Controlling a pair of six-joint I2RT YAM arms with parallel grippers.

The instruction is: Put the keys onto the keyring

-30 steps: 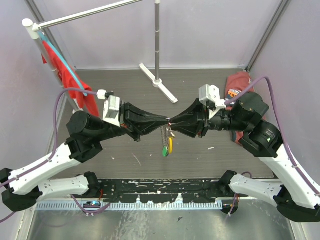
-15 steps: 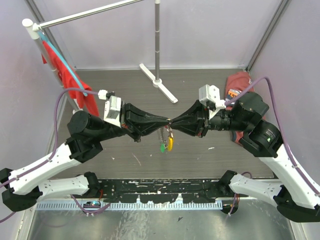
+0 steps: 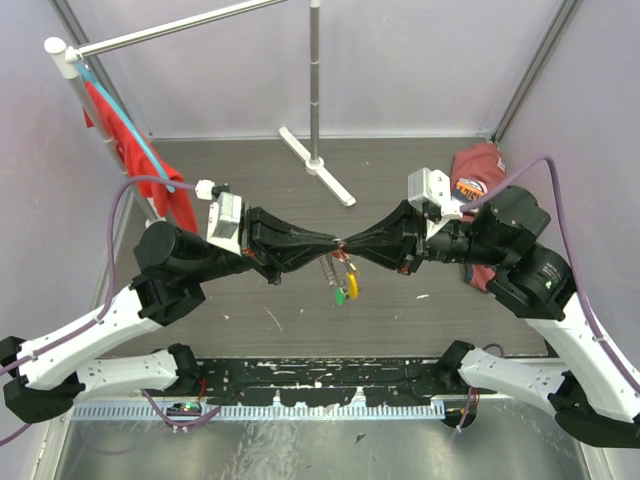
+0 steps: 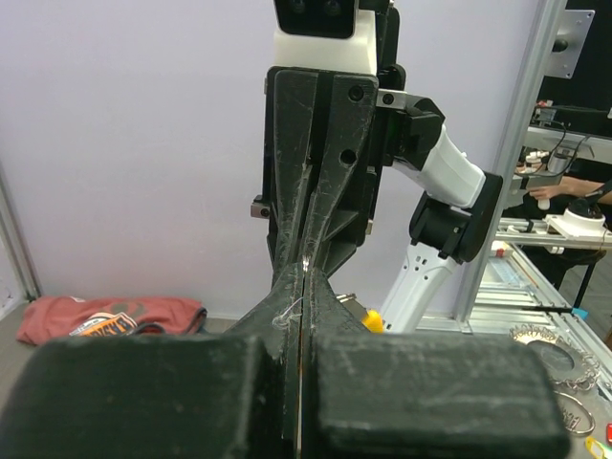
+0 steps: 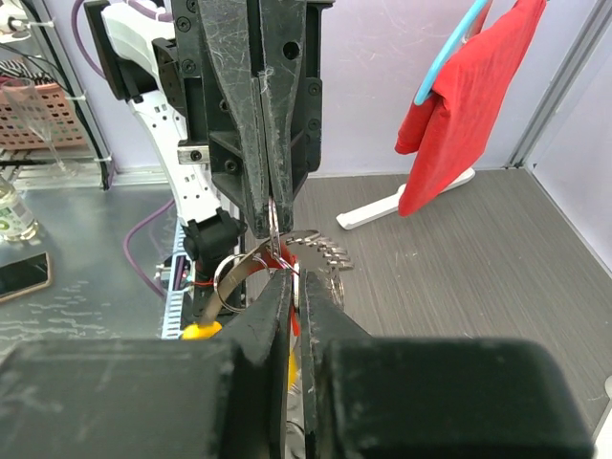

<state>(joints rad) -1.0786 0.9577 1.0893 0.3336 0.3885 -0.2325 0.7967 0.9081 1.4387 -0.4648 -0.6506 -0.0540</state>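
Threading step, apparently: left gripper (image 3: 333, 240) clamped on keyring (image 3: 352, 283); right gripper (image 3: 350, 243) nearly together, grip unclear; next likely needed fine alignment.

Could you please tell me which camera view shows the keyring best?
The right wrist view: the keyring sits mid-frame, its silvery loop close up. The top external view shows it small, dangling with yellow and green tags. The left wrist view shows only a yellow sliver.
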